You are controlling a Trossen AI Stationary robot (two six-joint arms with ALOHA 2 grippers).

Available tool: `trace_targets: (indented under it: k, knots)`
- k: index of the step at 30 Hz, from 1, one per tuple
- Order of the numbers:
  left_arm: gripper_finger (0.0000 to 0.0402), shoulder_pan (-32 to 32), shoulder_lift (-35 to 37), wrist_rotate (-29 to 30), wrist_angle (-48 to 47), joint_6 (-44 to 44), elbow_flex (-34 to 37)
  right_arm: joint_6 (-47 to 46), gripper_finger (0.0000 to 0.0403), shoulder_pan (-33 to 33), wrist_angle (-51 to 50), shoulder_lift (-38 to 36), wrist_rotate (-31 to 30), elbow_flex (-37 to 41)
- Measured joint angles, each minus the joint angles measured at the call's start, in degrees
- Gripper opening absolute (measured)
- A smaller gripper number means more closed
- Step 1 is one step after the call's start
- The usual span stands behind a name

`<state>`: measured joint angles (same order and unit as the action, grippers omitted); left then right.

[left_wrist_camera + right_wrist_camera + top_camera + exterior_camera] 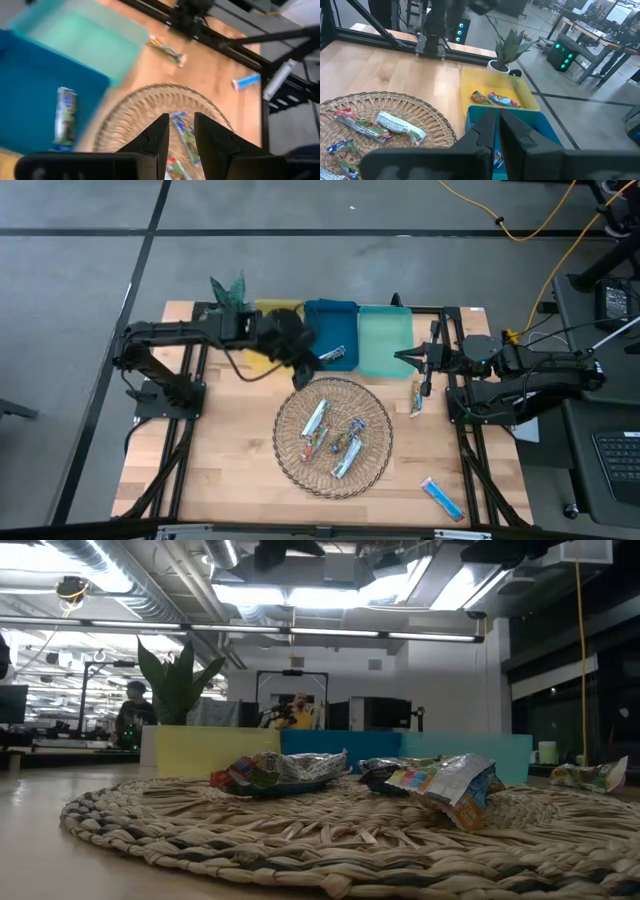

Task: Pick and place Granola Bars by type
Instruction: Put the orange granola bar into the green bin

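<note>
Left pincer (300, 372) hangs empty between blue tray (330, 315) and basket rim (300, 395)

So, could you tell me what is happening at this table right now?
The robot is sorting granola bars from the wicker basket into trays. The left gripper is empty, its jaws slightly apart, above the basket's edge near the blue tray, which holds one bar. The right gripper waits shut over the trays. Two red bars lie in the yellow tray.

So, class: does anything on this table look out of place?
Yes. Two granola bars lie on the bare table, outside the wicker basket and trays: a bright blue bar near the front right corner, and a tan-green bar beside the teal tray.
</note>
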<state>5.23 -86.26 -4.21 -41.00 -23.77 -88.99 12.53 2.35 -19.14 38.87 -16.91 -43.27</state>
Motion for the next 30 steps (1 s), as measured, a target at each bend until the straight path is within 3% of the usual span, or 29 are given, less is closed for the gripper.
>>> trace_targets:
  k: [7, 15, 24, 30]
  knots:
    - [0.0086, -6.33, -3.15, 3.47, -1.05, -2.07, 0.02, -0.02, 0.0026, 0.02, 0.0, 0.0, 0.0, 0.0]
    - [0.0086, -9.38, -8.84, 3.23, -1.19, -4.14, 0.02, -0.02, 0.0026, 0.02, -0.01, 0.0, 0.0, 0.0]
    - [0.009, -10.27, -18.87, 3.17, -2.42, -6.82, 0.0, -0.3, 0.0026, 0.03, 0.0, 0.0, 0.0, 0.0]
    - [0.0121, -8.66, -26.51, 3.53, -8.04, -7.01, 0.02, -0.28, 0.0026, 0.03, 0.0, 0.0, 0.0, 0.0]
